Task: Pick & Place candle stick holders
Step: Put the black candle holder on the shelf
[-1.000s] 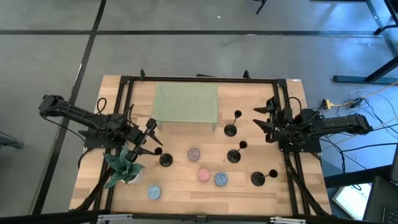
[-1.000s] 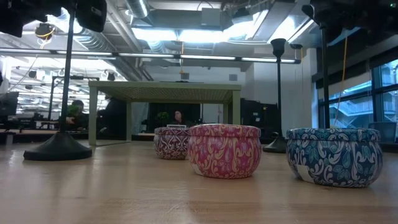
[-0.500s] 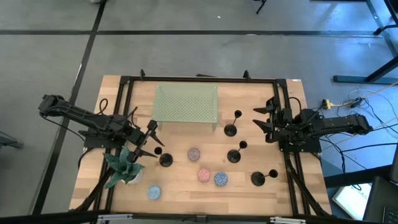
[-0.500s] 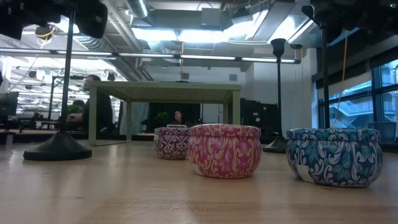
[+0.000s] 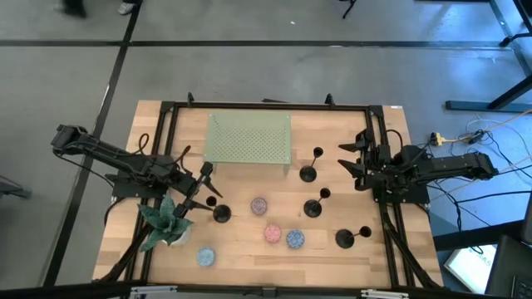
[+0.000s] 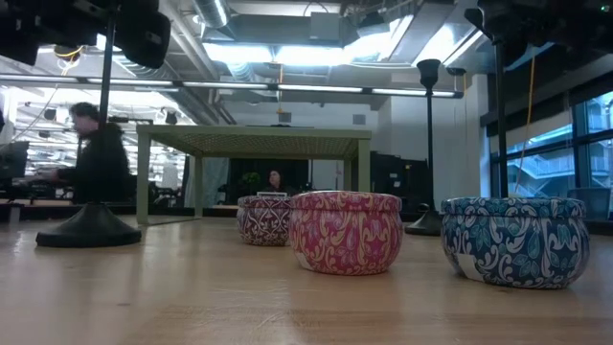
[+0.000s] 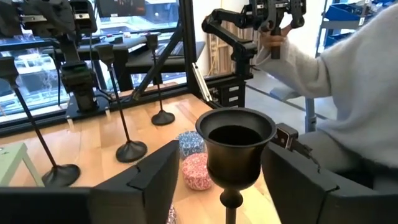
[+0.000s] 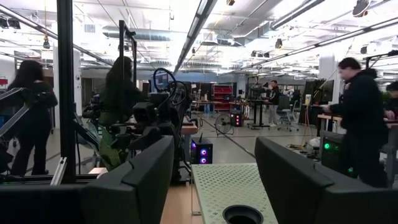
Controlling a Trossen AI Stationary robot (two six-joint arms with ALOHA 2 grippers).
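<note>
Four slim black candle stick holders stand upright on their round bases on the wooden table: one front left, one by the green rack, one in the middle right, one front right. My left gripper is open at the top of the front-left holder. In the left wrist view its two fingers stand on either side of that holder's cup, and I see no touch. My right gripper is open and empty at the table's right side, level with the cup of the holder by the rack.
A green perforated rack stands on legs at the back middle. Four small round candle tins sit in front: purple, pink, blue, and another blue. A potted plant stands front left. People move in the room beyond.
My left gripper has edged a little toward the table's right, closer around the front-left holder's cup, and stays open. The holders have not moved. A person has walked across the room behind the table.
</note>
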